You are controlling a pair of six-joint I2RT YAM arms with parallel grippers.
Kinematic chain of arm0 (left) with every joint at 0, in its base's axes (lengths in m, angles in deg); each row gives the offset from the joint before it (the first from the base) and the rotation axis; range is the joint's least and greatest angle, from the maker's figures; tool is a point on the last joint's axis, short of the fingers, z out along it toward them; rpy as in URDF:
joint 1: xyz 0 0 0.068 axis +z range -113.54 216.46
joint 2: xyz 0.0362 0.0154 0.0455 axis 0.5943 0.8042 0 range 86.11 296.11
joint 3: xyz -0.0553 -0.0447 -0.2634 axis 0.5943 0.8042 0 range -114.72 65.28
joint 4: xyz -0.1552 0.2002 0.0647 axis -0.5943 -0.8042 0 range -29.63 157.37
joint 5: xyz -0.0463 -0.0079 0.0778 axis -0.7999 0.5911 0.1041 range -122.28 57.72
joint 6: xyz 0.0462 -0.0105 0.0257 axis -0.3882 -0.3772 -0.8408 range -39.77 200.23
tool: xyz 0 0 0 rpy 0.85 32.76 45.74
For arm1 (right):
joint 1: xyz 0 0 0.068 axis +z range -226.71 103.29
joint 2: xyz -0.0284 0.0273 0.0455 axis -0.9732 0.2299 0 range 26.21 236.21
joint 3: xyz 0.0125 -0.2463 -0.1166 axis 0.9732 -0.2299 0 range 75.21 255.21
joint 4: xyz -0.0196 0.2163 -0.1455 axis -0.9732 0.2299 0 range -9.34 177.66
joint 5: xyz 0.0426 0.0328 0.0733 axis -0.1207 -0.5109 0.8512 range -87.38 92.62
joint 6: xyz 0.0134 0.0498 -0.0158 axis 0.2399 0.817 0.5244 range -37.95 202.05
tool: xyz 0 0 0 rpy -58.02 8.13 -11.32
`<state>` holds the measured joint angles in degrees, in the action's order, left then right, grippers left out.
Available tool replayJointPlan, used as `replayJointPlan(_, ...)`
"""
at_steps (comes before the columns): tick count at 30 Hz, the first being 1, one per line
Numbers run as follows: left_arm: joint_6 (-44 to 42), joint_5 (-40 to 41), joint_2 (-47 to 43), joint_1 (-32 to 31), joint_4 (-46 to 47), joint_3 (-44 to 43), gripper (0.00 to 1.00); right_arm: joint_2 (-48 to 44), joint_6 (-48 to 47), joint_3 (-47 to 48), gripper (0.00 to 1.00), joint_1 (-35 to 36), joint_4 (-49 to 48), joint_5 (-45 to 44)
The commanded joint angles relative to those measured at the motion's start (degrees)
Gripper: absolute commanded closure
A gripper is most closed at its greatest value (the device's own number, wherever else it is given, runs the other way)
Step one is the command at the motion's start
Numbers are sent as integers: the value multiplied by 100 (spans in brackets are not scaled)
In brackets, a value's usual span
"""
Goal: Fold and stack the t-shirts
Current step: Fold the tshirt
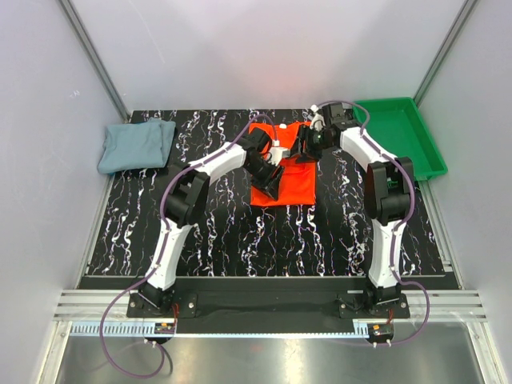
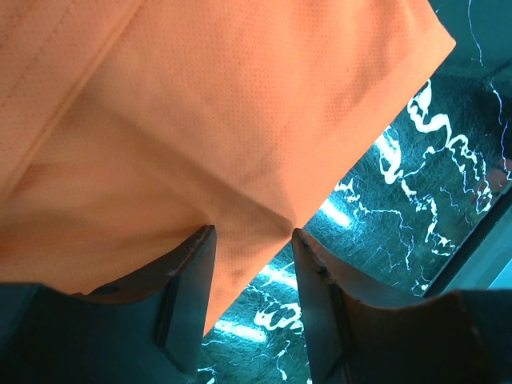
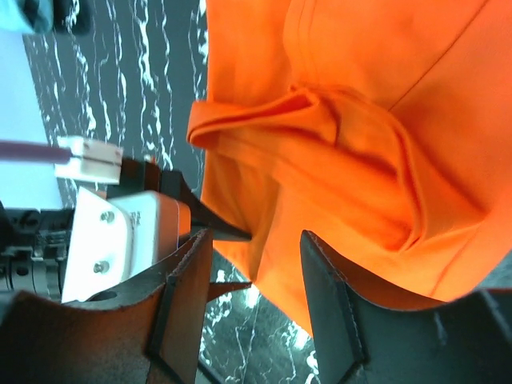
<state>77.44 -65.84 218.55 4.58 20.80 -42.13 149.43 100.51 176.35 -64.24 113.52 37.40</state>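
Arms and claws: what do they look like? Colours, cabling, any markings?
Both match: the left arm and right arm have white links, black joints and black bases. A purple-grey cable loops from each base up along the arm. The left claw and right claw have dark, wedge-shaped fingers tapering to the tips. No markings are legible.

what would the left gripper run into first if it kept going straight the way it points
The orange-red t-shirt: in the left wrist view its cloth lies between the left gripper's spread fingers, so it would likely press into that first, with the marbled table beneath. Exact depth is unclear.
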Motion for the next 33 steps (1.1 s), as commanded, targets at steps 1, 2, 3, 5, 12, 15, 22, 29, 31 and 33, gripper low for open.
replayJointPlan(1, -38, 60, -368, -29, 78, -166, 51, -342, 35, -191, 45, 98, 71, 283)
replayJointPlan(2, -20, 52, -386, -29, 86, -166, 51, -334, 35, -296, 44, 106, 80, 283)
replayJointPlan(3, -29, 43, -395, -20, 95, -166, 51, -325, 26, -358, 44, 124, 89, 283)
replayJointPlan(5, -11, 43, -412, -29, 104, -166, 51, -307, 26, -542, 44, 150, 89, 283)
replayJointPlan(12, -11, 43, -403, -29, 113, -183, 51, -149, -44, -780, 44, 230, 45, 213)
replayJointPlan(15, -20, 69, -430, -29, 104, -157, 51, -26, -70, -745, 44, 238, -16, 90)
replayJointPlan(22, -55, 87, -509, -29, 86, -69, 51, 387, -114, -412, 44, 238, -113, -200)
replayJointPlan(29, -117, 130, -579, -38, 78, 19, 51, 580, -220, -122, 44, 238, -157, -525)
replayJointPlan(31, -152, 148, -588, -55, 69, 28, 51, 642, -185, 45, 44, 238, -218, -569)
replayJointPlan(33, -152, 166, -588, -55, 69, 28, 51, 686, -167, 177, 44, 238, -262, -596)
